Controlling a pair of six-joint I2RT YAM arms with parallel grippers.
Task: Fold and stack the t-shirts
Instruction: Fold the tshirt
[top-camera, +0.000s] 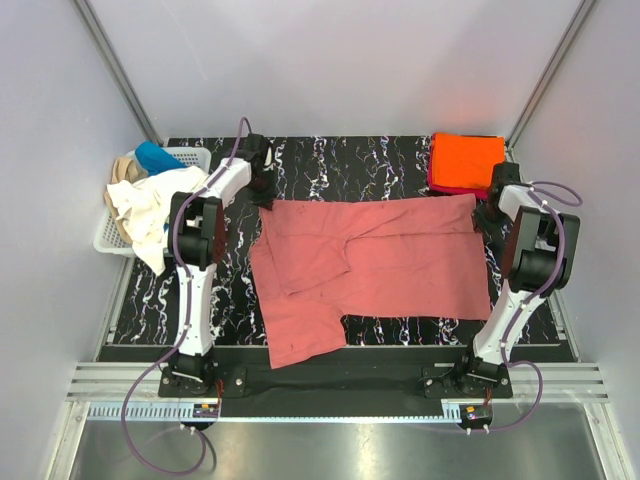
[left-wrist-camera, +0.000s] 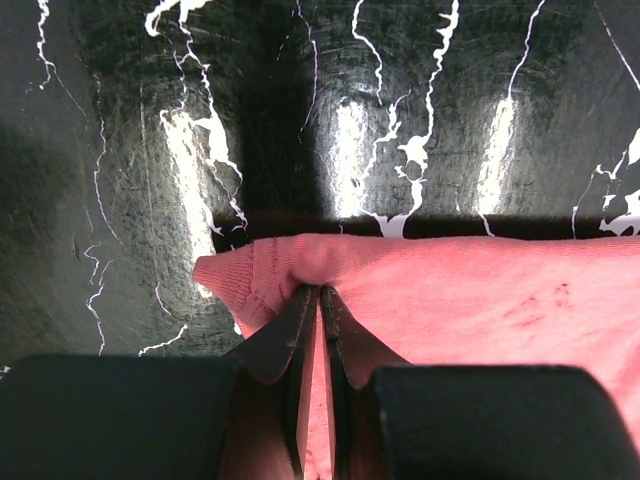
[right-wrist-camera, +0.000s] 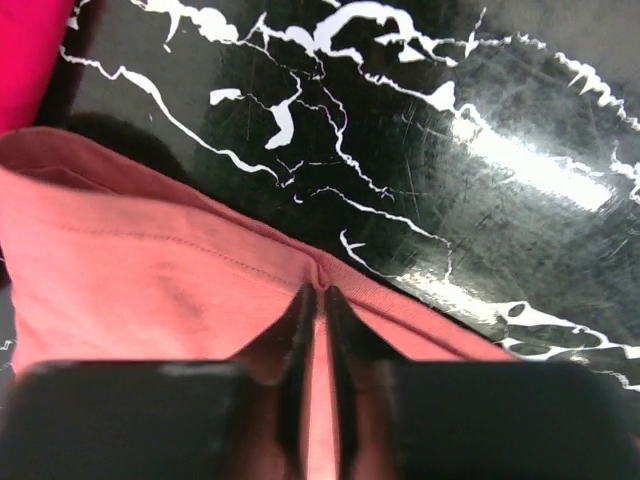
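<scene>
The salmon-pink t-shirt (top-camera: 380, 262) lies spread across the middle of the black marbled table. My left gripper (top-camera: 263, 190) is shut on its far left corner; in the left wrist view (left-wrist-camera: 318, 292) cloth (left-wrist-camera: 450, 300) is pinched between the jaws. My right gripper (top-camera: 487, 207) is shut on its far right corner, with the hem (right-wrist-camera: 150, 280) pinched in the right wrist view (right-wrist-camera: 320, 292). An orange folded tee (top-camera: 466, 157) lies on a magenta one (top-camera: 450, 187) at the far right; the magenta one also shows in the right wrist view (right-wrist-camera: 25, 50).
A white lattice basket (top-camera: 110, 238) stands at the far left edge, with cream-white (top-camera: 150, 205), tan (top-camera: 123, 168) and blue (top-camera: 155, 156) tees spilling out of it. Grey walls close in the table on three sides.
</scene>
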